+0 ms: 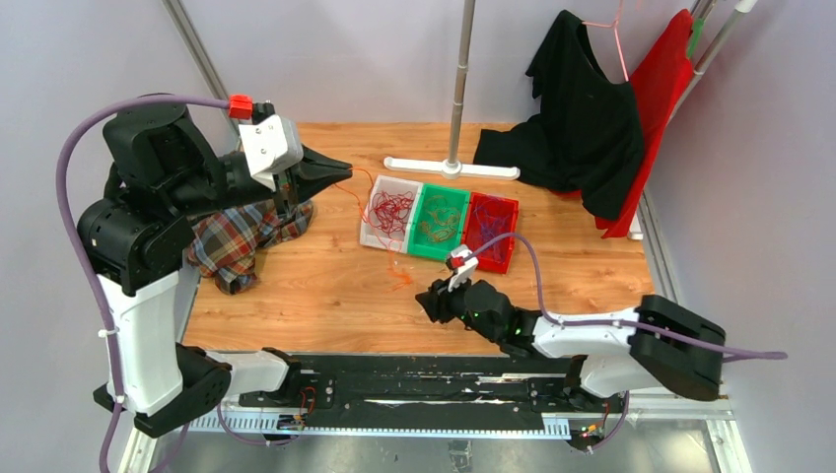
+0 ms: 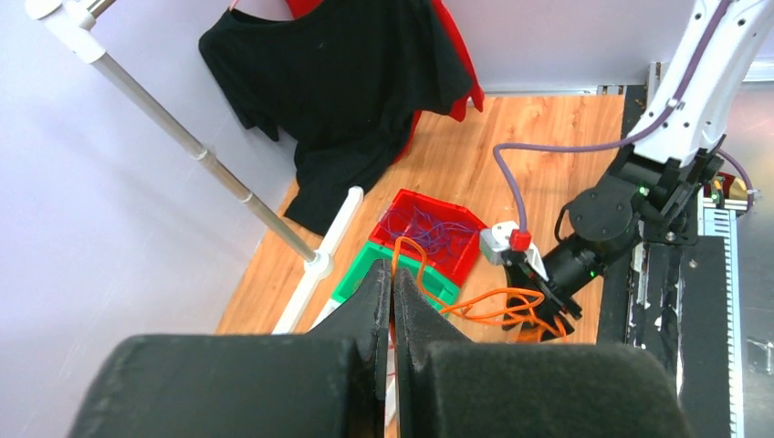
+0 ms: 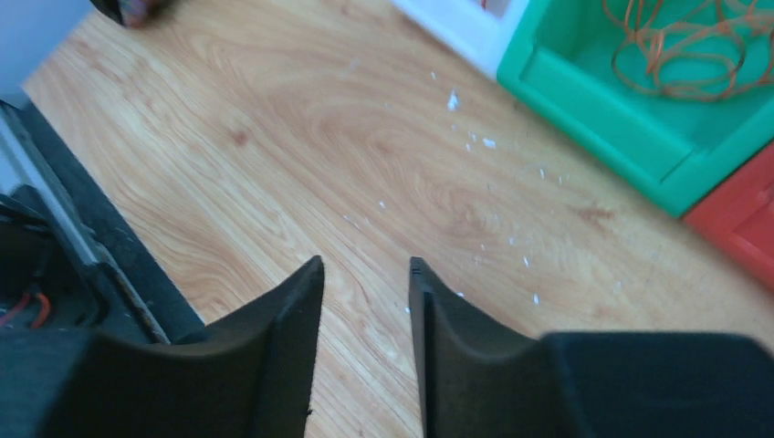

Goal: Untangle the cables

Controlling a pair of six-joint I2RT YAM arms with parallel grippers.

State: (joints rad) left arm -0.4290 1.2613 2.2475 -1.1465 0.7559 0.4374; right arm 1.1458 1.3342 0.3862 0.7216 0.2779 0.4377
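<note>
**A:** Where's the work?

**B:** The cables are mostly in three moulded plastic bins, side by side mid-bench. Red strands are in the white bin, orange in the green bin, purple in the red bin. All are hair-thin and springy, lying in loose curls.

**A:** Left tool?

**B:** The left tool is pinched flat on one orange cable, high above the bench, at 10 o'clock from the bins. The strand leaves the tips, arcs over, and ends in loops on the wood at 11 o'clock from the right tool. My read: you're holding it up so this strand hangs apart from the rest and its loops can fall open.

**A:** Right tool?

**B:** It's parted at a middling gap with nothing between the jaws. It sits low over bare wood grain, with the bins at its 12 o'clock. It looks staged to take the loose end, though that's a guess.

**A:** Watch-outs?

**B:** The wire is thin and slick and the pads are matte black, so I'd expect it to slip under tension. The looped end probably springs back if you let it go. A soft, rumpled plaid cloth lies at 9 o'clock from the bins, under your left arm. Fabric like that could snag a dragged strand.
</note>
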